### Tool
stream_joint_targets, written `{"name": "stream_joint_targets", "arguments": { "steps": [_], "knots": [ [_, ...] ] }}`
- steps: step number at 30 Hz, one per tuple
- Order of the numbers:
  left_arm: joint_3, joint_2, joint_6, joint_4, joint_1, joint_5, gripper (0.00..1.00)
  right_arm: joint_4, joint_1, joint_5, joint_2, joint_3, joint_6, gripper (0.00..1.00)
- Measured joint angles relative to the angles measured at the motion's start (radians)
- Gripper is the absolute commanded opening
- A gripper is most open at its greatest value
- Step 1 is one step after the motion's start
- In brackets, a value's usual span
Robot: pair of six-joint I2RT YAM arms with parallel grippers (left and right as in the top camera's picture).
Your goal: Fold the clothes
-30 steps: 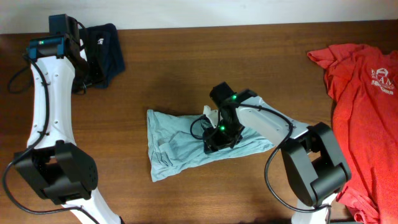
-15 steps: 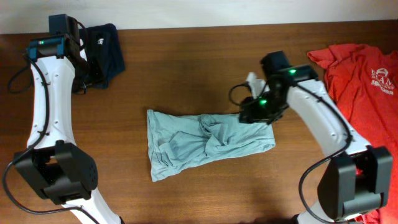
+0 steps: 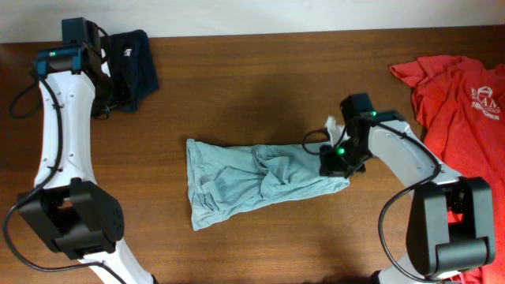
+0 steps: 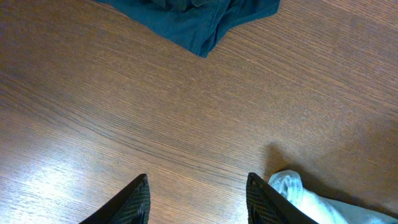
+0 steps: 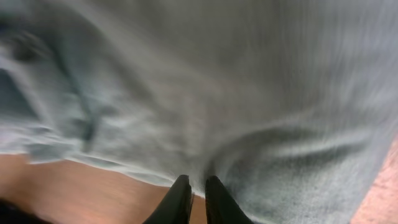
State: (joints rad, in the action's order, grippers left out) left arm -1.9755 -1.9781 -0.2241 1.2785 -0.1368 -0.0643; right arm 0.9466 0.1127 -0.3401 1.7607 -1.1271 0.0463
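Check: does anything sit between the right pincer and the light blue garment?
Nothing visible does. The right pincer sits at the light blue garment's right edge, and fabric fills its wrist view.

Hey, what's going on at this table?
Two robot arms are folding laundry. The right gripper is at the right edge of a crumpled light blue garment mid-table, its fingers nearly together. The left gripper hangs open near a navy garment. A red T-shirt lies at the right.

The brown wooden tabletop [image 3: 237, 79] carries a crumpled light-blue garment [image 3: 237, 181] centrally, a navy garment [image 3: 134, 55] far left, and a red T-shirt [image 3: 461, 118] at right.
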Motion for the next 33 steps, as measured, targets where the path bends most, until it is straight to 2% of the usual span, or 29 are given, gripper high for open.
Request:
{"name": "stream_joint_targets", "arguments": {
  "steps": [5, 11, 14, 19, 22, 26, 33],
  "knots": [
    [0.0, 0.0, 0.0, 0.0, 0.0, 0.0, 0.5, -0.026, 0.0, 0.036, 0.0, 0.076, 0.009, 0.15],
    [0.0, 0.0, 0.0, 0.0, 0.0, 0.0, 0.5, -0.15, 0.0, 0.06, 0.0, 0.165, 0.01, 0.13],
    [0.0, 0.0, 0.0, 0.0, 0.0, 0.0, 0.5, -0.132, 0.0, 0.05, 0.0, 0.162, 0.01, 0.14],
    [0.0, 0.0, 0.0, 0.0, 0.0, 0.0, 0.5, 0.03, 0.0, -0.009, -0.006, 0.056, 0.006, 0.14],
    [0.0, 0.0, 0.0, 0.0, 0.0, 0.0, 0.49, 0.069, 0.0, -0.021, -0.038, -0.05, 0.005, 0.14],
    [0.0, 0.0, 0.0, 0.0, 0.0, 0.0, 0.5, 0.039, 0.0, -0.05, -0.087, -0.133, 0.006, 0.13],
    [0.0, 0.0, 0.0, 0.0, 0.0, 0.0, 0.5, -0.067, 0.018, -0.078, -0.058, -0.122, 0.011, 0.13]
  ]
}}
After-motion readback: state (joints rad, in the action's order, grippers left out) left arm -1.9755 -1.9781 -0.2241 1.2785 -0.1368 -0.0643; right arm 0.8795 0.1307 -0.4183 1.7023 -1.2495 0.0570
